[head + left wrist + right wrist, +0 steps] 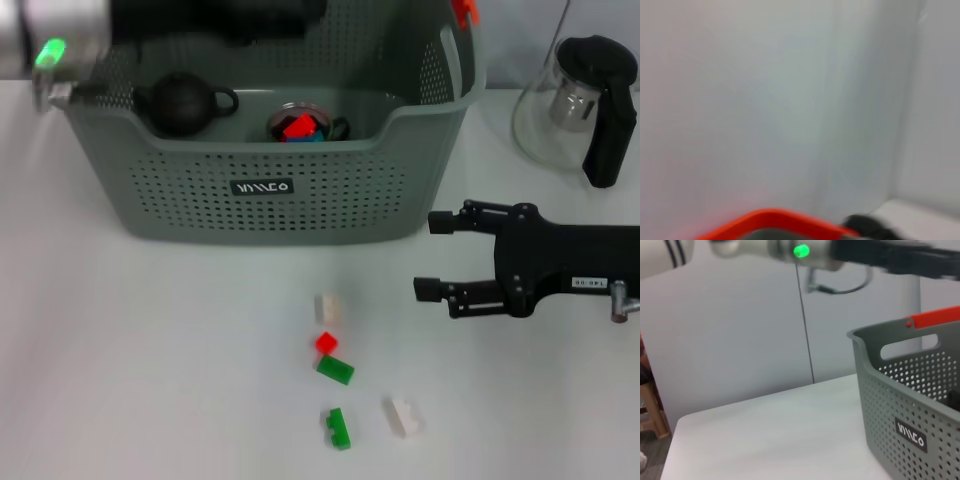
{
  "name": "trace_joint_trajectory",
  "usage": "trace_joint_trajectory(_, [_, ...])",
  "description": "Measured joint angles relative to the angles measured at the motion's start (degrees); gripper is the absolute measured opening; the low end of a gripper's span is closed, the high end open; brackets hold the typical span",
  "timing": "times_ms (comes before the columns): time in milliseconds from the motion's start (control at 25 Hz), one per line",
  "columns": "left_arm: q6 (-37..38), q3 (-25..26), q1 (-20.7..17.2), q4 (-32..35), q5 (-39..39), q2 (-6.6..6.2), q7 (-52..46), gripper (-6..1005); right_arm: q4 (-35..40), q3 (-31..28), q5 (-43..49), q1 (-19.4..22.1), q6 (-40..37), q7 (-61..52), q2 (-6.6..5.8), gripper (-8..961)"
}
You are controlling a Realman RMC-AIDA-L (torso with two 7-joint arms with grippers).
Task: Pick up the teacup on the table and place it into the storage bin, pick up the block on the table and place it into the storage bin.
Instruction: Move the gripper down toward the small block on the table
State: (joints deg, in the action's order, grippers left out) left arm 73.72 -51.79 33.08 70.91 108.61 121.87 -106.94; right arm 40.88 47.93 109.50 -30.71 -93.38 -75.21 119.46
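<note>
The grey-green storage bin [270, 170] stands at the back of the table and also shows in the right wrist view [910, 410]. Inside it, a teacup [300, 125] holds a red and a blue block, beside a black teapot [182, 103]. Several small blocks lie on the table in front: cream [327, 308], red [326, 343], green [336, 370], green [338, 428] and white [403, 416]. My right gripper [435, 255] is open and empty, right of the blocks, fingers pointing left. My left arm [60, 50] reaches over the bin's left edge.
A glass kettle with a black handle [585, 105] stands at the back right. The bin's orange handle clip [775, 220] shows in the left wrist view. The left arm's green light [801, 251] shows above the bin in the right wrist view.
</note>
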Motion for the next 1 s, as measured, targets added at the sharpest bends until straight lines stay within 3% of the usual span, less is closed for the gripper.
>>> trace_joint_trajectory(120, [10.20, 5.04, -4.97, -4.13, -8.52, 0.62, 9.21, 904, 0.00, -0.37, -0.03, -0.03, -0.15, 1.15, 0.09, 910])
trace_joint_trajectory(240, [18.66, 10.95, -7.55, -11.04, -12.59, 1.02, 17.75, 904, 0.00, -0.10, 0.01, -0.05, -0.58, 2.38, 0.16, 910])
trace_joint_trajectory(400, [28.08, 18.79, -9.93, -18.73, -13.06, 0.62, 25.88, 903, 0.84, 1.27, 0.47, -0.40, -1.51, 1.79, 0.12, 911])
trace_joint_trajectory(440, [31.61, 21.02, -11.24, -19.34, -9.80, 0.56, 29.62, 903, 1.15, 1.40, 0.47, -0.44, -1.73, 1.51, 0.11, 911])
trace_joint_trajectory(720, [33.10, 22.58, -13.04, -21.23, 5.93, 1.25, 37.33, 901, 2.84, 1.50, 0.52, -0.38, -2.25, 0.26, 0.08, 911])
trace_joint_trajectory(1000, [28.86, 20.75, -12.19, -29.76, 10.12, 1.39, 46.49, 900, 2.85, 1.54, 1.82, -0.33, -2.18, 0.24, 0.08, 910])
